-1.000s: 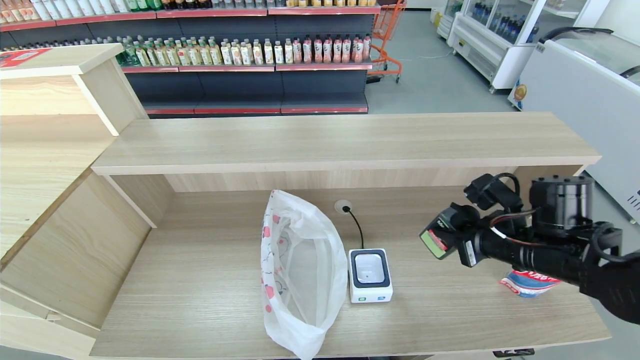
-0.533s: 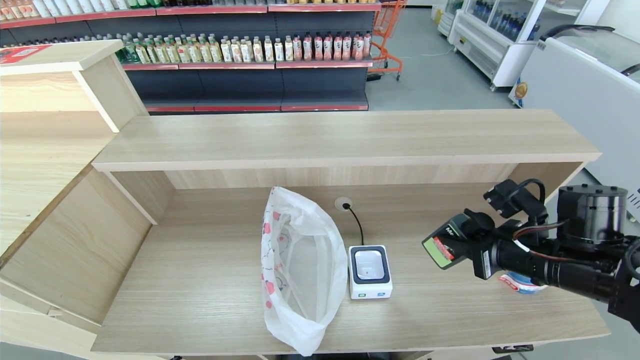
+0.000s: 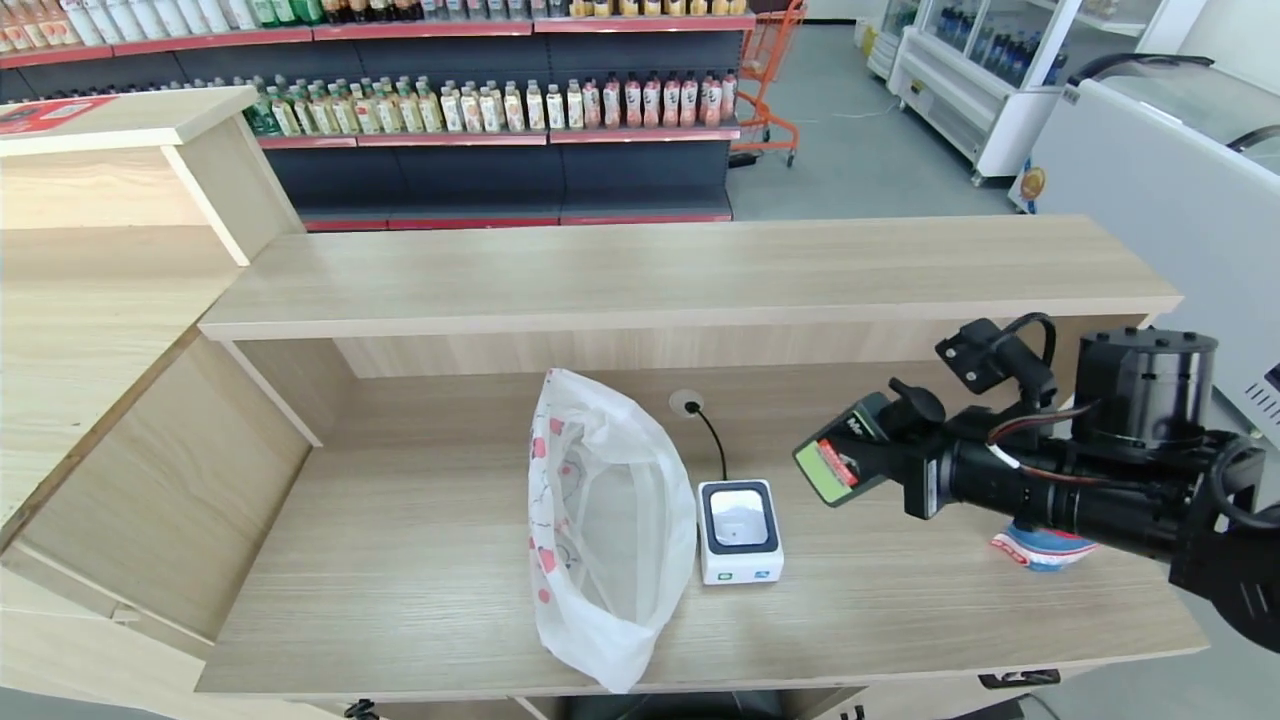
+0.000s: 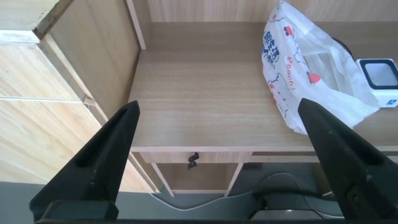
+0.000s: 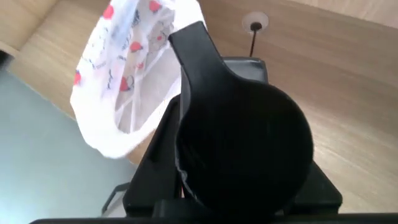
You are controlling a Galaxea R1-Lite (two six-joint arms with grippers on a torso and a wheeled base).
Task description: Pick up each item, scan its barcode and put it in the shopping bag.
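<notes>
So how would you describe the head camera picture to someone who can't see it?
The robot's right gripper holds a small green-faced box in the air above a wooden checkout counter, right of a white barcode scanner and an open shopping bag.

I face light wood counter, raised ledge along far side, taller wood side unit at my left. Beyond: dark shelving with red edges, rows of bottles. Grey floor. Orange trolley. White freezers at my right.
</notes>
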